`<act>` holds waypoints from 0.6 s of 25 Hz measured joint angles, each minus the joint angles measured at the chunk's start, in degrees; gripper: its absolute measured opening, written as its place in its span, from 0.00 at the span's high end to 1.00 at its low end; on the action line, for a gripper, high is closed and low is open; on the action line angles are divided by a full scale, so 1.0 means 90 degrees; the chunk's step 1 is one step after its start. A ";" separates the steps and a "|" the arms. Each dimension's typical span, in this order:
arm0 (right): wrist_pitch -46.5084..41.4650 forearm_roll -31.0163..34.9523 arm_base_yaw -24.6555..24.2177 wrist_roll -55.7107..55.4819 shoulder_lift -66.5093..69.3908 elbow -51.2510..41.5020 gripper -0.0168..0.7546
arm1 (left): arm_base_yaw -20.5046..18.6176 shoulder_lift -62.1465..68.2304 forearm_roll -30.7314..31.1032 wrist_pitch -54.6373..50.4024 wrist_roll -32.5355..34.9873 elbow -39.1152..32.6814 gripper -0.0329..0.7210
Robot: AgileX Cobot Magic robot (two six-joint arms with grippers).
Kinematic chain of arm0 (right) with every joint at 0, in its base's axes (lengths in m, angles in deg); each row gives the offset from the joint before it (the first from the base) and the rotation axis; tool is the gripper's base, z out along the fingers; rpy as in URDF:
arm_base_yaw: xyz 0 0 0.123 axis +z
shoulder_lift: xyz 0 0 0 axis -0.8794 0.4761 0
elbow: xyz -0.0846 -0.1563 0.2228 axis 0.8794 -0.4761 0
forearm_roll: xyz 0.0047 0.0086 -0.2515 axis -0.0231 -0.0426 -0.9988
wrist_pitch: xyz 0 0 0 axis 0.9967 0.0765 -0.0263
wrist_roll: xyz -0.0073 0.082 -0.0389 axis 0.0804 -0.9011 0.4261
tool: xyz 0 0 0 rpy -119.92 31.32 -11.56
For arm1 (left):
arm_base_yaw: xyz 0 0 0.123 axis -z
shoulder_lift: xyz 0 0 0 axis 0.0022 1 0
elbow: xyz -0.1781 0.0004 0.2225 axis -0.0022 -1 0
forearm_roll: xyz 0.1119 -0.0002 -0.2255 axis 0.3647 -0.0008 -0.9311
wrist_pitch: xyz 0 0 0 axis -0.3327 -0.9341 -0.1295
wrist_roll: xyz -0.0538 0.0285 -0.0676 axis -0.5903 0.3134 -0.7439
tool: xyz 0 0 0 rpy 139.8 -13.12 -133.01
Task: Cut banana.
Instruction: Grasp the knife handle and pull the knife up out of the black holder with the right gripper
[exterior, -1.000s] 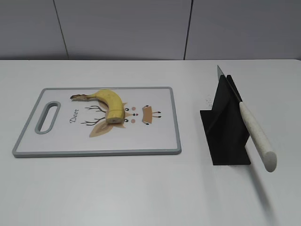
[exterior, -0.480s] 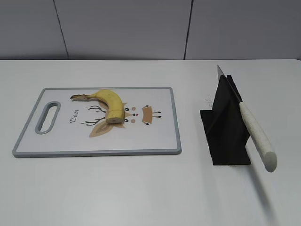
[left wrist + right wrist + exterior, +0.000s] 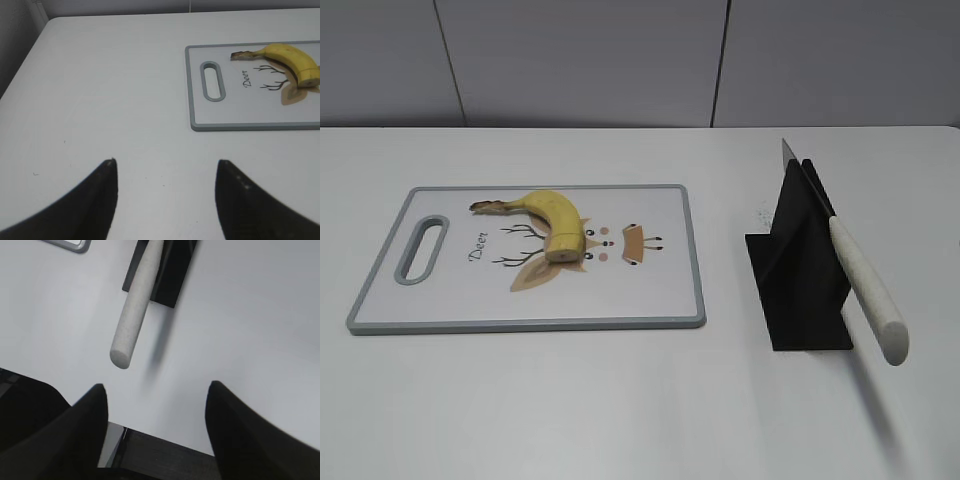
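A yellow banana lies on a white cutting board with a grey rim and a deer drawing; both also show in the left wrist view, the banana at upper right. A knife with a white handle rests slanted in a black stand. My left gripper is open and empty over bare table, left of the board. My right gripper is open and empty above the table's front edge, short of the knife handle. Neither gripper shows in the exterior view.
The board has a handle slot at its left end. The white table runs to a grey wall behind. The table's front edge shows under the right gripper.
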 joint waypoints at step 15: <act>0.0253 0.0438 0.0015 -0.0969 0.1801 0.0203 0.36 | 0.0000 0.0000 0.0000 0.0006 0.0000 0.0000 0.17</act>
